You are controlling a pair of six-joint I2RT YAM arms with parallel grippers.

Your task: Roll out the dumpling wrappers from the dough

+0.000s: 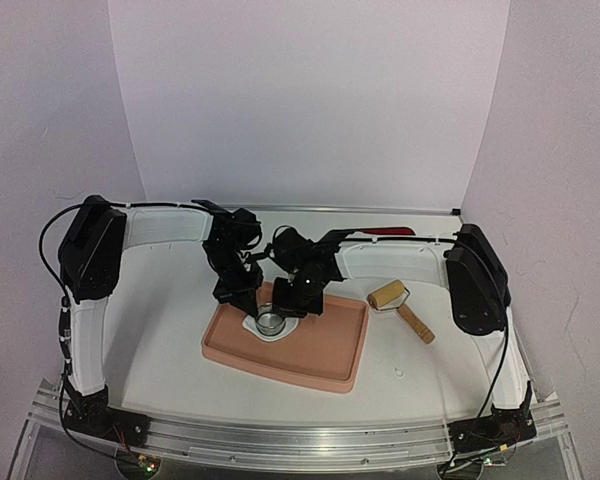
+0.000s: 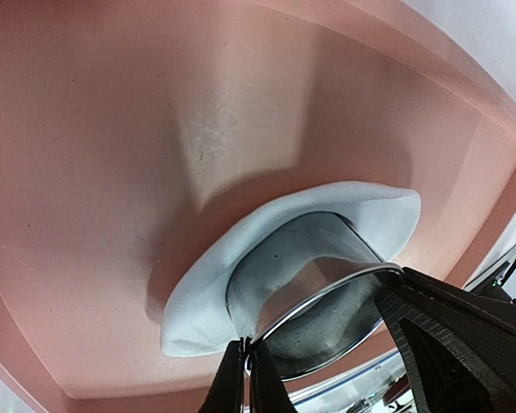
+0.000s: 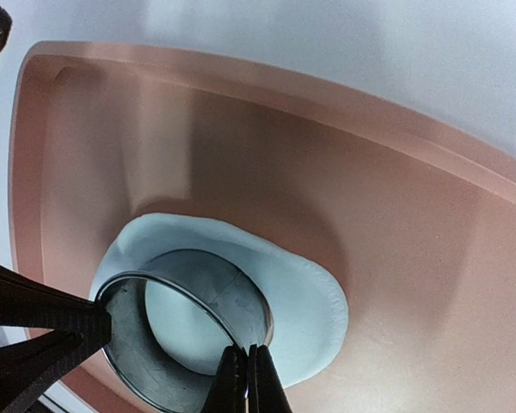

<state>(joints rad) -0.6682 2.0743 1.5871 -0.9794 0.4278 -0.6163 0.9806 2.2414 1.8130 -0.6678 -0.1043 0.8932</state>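
The dough (image 1: 257, 327) is a flat irregular white sheet just left of the middle of the pink tray (image 1: 320, 372). A metal ring cutter (image 1: 271, 322) stands on the dough. My left gripper (image 2: 249, 348) is shut on the cutter's rim (image 2: 327, 288) from one side. My right gripper (image 3: 247, 353) is shut on the opposite rim (image 3: 198, 297). Dough (image 3: 305, 297) spreads around the ring, and a round patch of it (image 3: 176, 323) shows inside. No separate dumpling wrappers are in view. Both grippers (image 1: 248, 298) (image 1: 298, 300) meet over the cutter.
A wooden rolling pin (image 1: 400, 306) lies on the table right of the tray. A red object (image 1: 385, 231) lies at the back wall. The tray's floor (image 3: 413, 258) right of the dough holds nothing. The right gripper (image 2: 464, 344) shows in the left wrist view.
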